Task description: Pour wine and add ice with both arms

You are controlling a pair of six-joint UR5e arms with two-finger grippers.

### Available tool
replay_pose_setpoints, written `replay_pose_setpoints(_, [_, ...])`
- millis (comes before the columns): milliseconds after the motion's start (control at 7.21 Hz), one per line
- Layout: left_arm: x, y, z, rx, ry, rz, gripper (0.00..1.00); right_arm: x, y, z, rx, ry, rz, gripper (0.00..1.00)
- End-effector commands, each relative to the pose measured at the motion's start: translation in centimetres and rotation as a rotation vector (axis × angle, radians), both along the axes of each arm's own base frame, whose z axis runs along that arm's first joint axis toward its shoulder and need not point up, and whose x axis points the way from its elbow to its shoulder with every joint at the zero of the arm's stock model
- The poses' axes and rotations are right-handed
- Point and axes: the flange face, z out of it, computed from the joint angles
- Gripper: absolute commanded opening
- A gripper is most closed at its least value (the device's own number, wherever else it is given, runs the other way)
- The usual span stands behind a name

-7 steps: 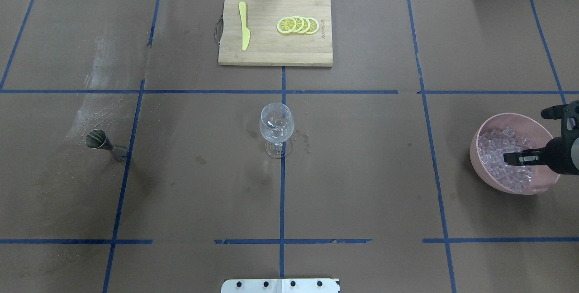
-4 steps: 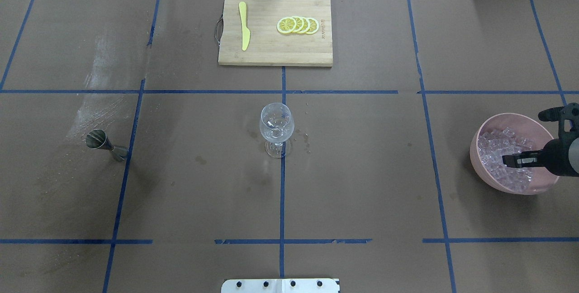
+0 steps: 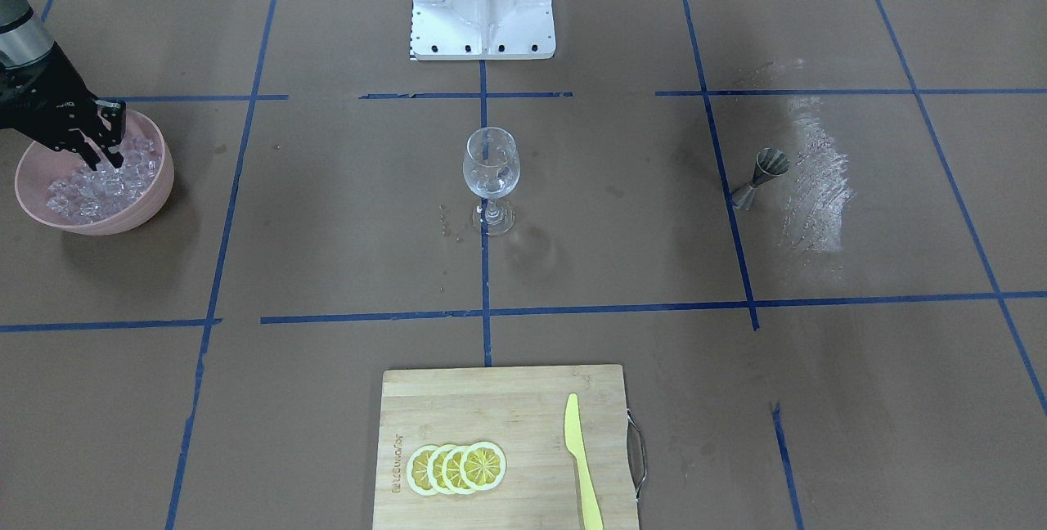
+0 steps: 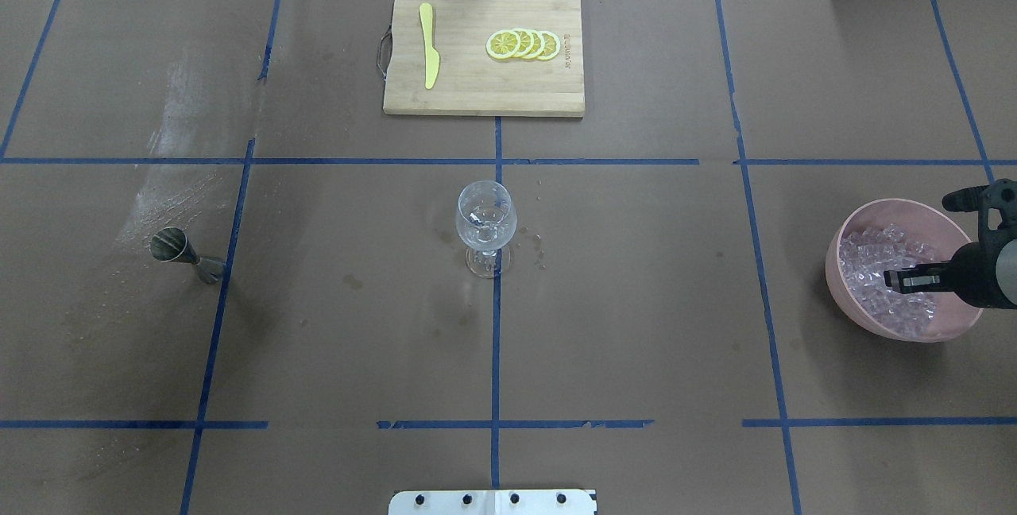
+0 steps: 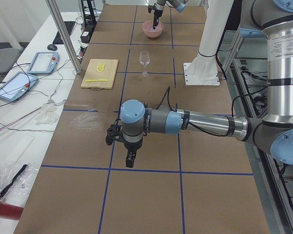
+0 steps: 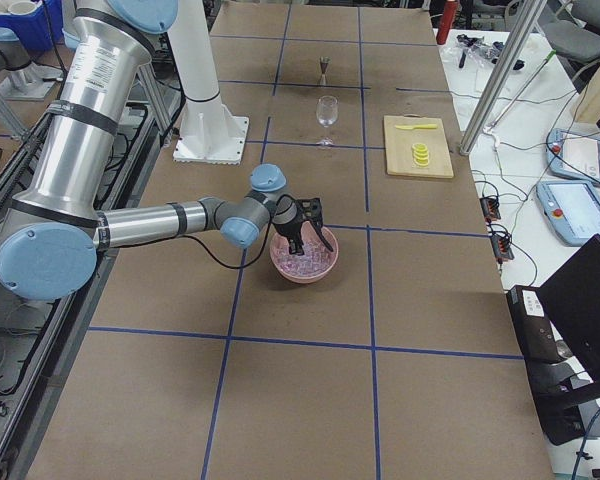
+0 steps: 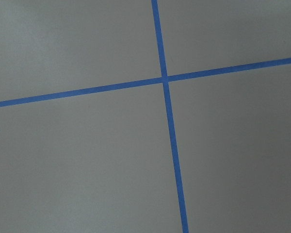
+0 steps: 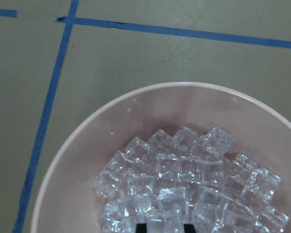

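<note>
Right wrist camera, close in: the ice (image 8: 184, 170), glassy little cubes heaped in a smooth pink bowl (image 8: 82, 150). The right gripper (image 8: 165, 228) is down among them, black fingertips narrowly apart with a cube between (clamped or merely straddled, I cannot tell). The left gripper (image 5: 130, 160) shows only from the left-end camera, pointing down over brown paper and blue tape (image 7: 170, 126), its spread unreadable. At the table's centre stands the clear wine glass (image 4: 485, 217), with a steel jigger (image 4: 179, 249) well off on the left side. Farthest out is a bamboo board (image 4: 477, 94) carrying lemon slices (image 4: 524, 44) and a yellow knife (image 4: 429, 46).
</note>
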Motion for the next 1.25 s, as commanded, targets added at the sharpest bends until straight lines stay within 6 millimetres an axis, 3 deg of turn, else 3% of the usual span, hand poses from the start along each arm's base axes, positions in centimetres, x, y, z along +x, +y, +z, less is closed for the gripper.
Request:
replay_pose_setpoints(0, [0.0,0.0,0.0,0.000,0.000,0.000,1.00,1.8,-0.5,-3.3,-0.001,-0.079,-0.006,0.00])
replay_pose_setpoints(277, [-0.1,0.1,0.2,-0.004,0.000,-0.003,1.00,0.3,-2.2,-8.5,0.038,-0.136,-0.020,0.00])
replay_pose_setpoints(555, [-0.4,0.3,0.1,-0.005,0.003,-0.008,1.00,-3.2,-4.8,-18.4,0.031,-0.131,-0.036,0.00])
replay_pose_setpoints(832, [-0.1,0.3,-0.6,0.004,0.040,-0.004,1.00,-7.8,-6.3,-29.6,0.012,-0.140,-0.068,0.00])
replay_pose_setpoints(1109, [-0.1,0.3,-1.0,0.010,0.053,-0.004,1.00,-13.3,-6.0,-38.6,-0.039,-0.143,-0.060,0.00])
